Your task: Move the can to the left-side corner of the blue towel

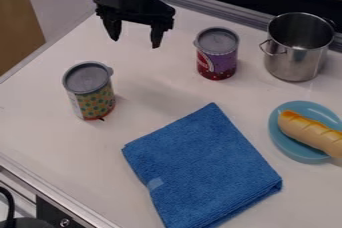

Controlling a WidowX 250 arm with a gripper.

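Pincer spread & empty; neither can on towel

Pincer's in upper L of view, 2 fingers apart, nothing btwn them. Nearby, lower R of it in view: purple can; lower L: dotted can. Both stand on the tabletop, apart from the towel. Task doesn't say which of the 2; dotted can is prob. the pick, being nearer the towel's L corner.

Handling, est.: stiff wall, maybe smooth & a bit slippery; wt. unknown, light if empty. Best hold: across the round body, approx. mid-height, fingers on opp. sides, clear of the lid tab. Towel's soft, so set down flat & gently or it may tip.

Orientation: both cans upright, long axis vertical, grey lid up. Dotted can's tab points upper R in view; purple can's, L.
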